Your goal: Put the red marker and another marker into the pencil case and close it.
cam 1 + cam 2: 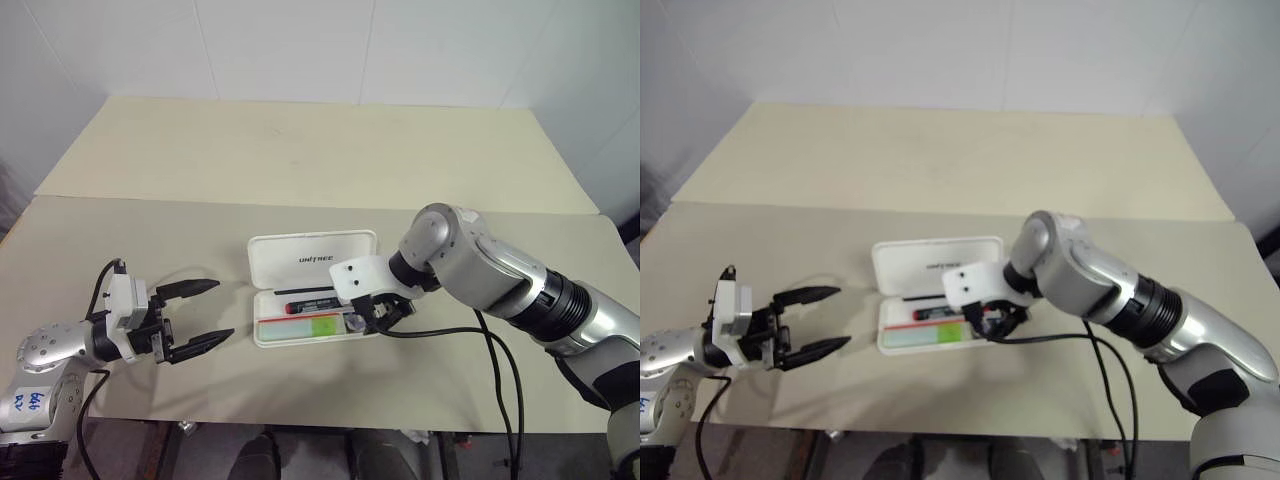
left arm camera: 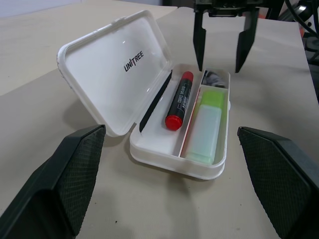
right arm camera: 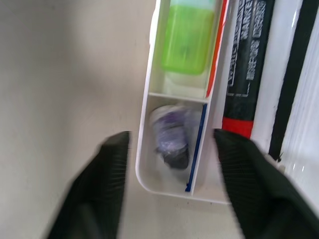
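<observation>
Two markers inside open pencil case [image 2: 119, 64] — red marker [image 2: 178, 99] in lid-side slot, another marker [image 2: 207, 122] in front slot. Right gripper [image 2: 222, 47] above case end, fingers apart, empty. Left gripper [image 1: 195, 315] beside case, wide open, empty. Right wrist view shows small grey object [image 3: 172, 137] in end compartment.

Glossy plastics on a matt beige tabletop

The white hard-plastic hinged pencil case [image 2: 119, 74] looks smooth and glossy, its lid catching soft reflections; the slim red marker [image 2: 178, 100] has a shiny red cap and a satin dark label band; the stubby pale mint marker [image 2: 205, 124] looks translucent, frosted plastic with a bright green section. The beige table [image 1: 300, 150] is matt and smooth. The left gripper's black fingertips [image 2: 75, 179] carry a finely textured, rubbery-looking matt pad.
</observation>
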Tool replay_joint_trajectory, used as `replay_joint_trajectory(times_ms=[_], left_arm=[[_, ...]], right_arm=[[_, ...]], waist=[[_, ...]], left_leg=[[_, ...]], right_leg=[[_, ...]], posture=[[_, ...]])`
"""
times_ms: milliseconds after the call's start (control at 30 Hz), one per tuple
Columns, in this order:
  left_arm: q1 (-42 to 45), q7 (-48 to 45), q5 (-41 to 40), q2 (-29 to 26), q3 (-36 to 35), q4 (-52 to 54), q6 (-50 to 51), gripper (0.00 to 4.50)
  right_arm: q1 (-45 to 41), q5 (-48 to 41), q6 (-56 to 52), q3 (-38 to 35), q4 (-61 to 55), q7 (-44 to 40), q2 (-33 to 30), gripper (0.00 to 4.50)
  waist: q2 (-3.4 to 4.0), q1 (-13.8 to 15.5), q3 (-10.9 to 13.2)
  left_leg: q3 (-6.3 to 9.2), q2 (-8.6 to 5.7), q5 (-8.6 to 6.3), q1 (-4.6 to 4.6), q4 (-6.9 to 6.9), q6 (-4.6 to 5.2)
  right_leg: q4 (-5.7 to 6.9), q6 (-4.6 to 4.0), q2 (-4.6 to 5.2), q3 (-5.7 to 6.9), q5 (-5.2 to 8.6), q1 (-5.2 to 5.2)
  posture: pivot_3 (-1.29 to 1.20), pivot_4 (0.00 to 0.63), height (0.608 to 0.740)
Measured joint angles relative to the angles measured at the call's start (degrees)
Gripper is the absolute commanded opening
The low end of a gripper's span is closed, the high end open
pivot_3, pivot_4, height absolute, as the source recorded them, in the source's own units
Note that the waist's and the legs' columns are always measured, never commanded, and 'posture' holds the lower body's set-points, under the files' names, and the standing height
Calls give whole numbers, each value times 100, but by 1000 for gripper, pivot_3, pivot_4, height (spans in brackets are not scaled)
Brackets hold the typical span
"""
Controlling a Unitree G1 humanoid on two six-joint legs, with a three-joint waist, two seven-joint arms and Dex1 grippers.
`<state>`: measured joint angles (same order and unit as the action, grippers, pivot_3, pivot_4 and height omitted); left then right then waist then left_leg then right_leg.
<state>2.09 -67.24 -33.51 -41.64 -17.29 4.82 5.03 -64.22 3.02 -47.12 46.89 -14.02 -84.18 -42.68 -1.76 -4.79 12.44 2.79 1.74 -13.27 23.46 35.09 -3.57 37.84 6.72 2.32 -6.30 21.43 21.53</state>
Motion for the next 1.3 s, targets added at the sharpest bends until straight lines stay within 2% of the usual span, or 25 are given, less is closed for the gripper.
replay_joint_trajectory(times_ms=[33,67,233,400,500,600,667,933,1033,1300], left_arm=[[0,0,0,0,0,0,-1,4500],[0,0,0,0,0,0,-1,4500],[0,-6,0,0,-1,-2,-9,4500],[75,13,12,-1,-17,-128,-54,4500],[252,22,34,-1,-22,-259,-138,4500],[468,72,110,1,-28,-510,-232,4500],[699,143,209,2,-25,-726,-291,4500],[1390,292,558,34,54,-1630,-504,4500],[1880,254,619,42,96,-2152,-524,3884],[3209,263,1220,45,477,-3988,-834,1233]], right_arm=[[0,14,54,0,7,-7,-8,4325],[0,28,98,-1,14,-12,-19,4469],[134,-63,507,-257,129,-40,-47,4469],[712,-1028,1580,-1563,314,-126,122,4469],[1045,-1517,2234,-2276,319,-39,440,4469],[1484,-2069,2783,-2993,316,366,1103,4469],[1769,-2503,2890,-3369,278,544,1334,4469],[2194,-3200,2824,-3759,279,671,1386,4469],[2345,-3249,2772,-3796,421,666,1308,4500],[2550,-3153,2970,-3842,910,631,1254,4500]], waist=[[0,1,0],[0,3,0],[-1,5,0],[-2,8,-1],[-4,7,-2],[-8,2,-5],[-8,11,-5],[-8,29,-5],[-9,43,-5],[-9,38,-6]], left_leg=[[0,0,0,0,0,0],[0,0,0,0,0,0],[0,0,0,0,0,0],[-11,0,0,1,2,0],[-14,1,0,-1,3,-1],[-15,4,3,-2,6,-5],[-16,3,4,-1,7,-7],[-15,2,6,-1,8,-7],[-16,-2,8,-1,10,-8],[-17,-5,9,4,15,-9]], right_leg=[[0,0,0,0,0,0],[0,0,0,0,0,0],[-1,0,0,1,0,-2],[-2,0,-2,7,0,-8],[2,1,-5,9,-1,-12],[9,1,-13,13,-1,-14],[11,1,-12,21,-1,-16],[14,1,-11,27,-1,-18],[16,1,-15,29,-1,-18],[20,3,-60,26,-2,-12]], posture=[[0,150,740],[0,150,740],[0,150,740],[0,150,740],[0,150,740],[0,150,740],[0,150,740],[0,150,740],[0,150,740],[0,150,740]])
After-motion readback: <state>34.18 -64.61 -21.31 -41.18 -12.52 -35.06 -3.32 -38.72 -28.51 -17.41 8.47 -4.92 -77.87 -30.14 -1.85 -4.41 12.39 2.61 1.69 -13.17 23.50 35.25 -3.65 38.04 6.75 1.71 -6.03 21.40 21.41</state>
